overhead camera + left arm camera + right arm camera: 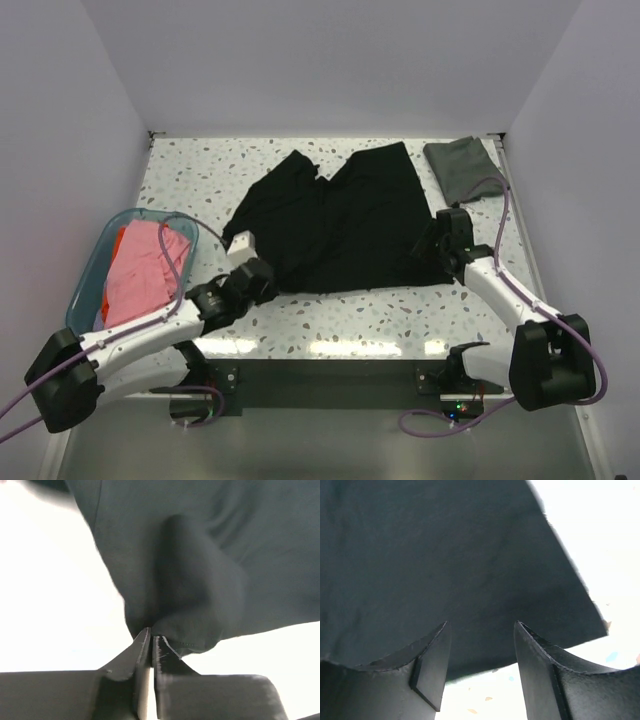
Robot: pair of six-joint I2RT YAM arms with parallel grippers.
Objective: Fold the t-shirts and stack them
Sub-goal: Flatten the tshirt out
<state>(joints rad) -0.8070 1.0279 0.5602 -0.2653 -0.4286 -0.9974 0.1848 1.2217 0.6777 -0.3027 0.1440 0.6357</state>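
A large black t-shirt [335, 220] lies spread on the speckled table. My left gripper [262, 275] is at its near left corner, shut on the hem of the black t-shirt [200, 575], which bunches up at the tips. My right gripper [432, 245] is open at the shirt's near right edge, its fingers [432, 655] apart over the black cloth [445, 555]. A dark grey-green t-shirt [462, 168] lies folded at the far right. Pink [140, 272] and orange-red [116, 250] shirts lie in the teal tub.
The translucent teal tub [96, 255] stands at the left edge of the table. White walls close in the table on three sides. The table's near edge [330, 345] runs just in front of the shirt.
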